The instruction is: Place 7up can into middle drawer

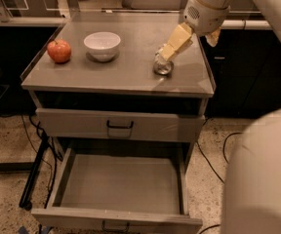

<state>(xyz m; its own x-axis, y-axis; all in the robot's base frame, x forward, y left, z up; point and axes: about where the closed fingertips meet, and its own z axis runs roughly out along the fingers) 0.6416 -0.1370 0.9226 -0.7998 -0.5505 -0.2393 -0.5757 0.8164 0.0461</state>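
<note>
You have not yet lifted the 7up can [163, 65]: it sits on the worktop [106, 77] toward the right front, the gripper [166, 55] is above it, open and not gripping it, and the middle drawer [121, 184] stands open below.

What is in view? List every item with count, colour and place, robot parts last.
7up can: one, silvery, on the right part of the cabinet top, below the pincer's tip.
Apple: one, red, on the left part of the top.
Bowl: one, white, just right of the apple.
Cabinet top: one, grey, bearing all three.
Upper drawer: one, grey with black handle, shut.
Middle drawer: one, grey, pulled open below it.
Cables: black, on the speckled floor beside the cabinet.
Arm: one, whitish, reaching in from the upper right.
Pincer: one, tan, above the can.
</note>
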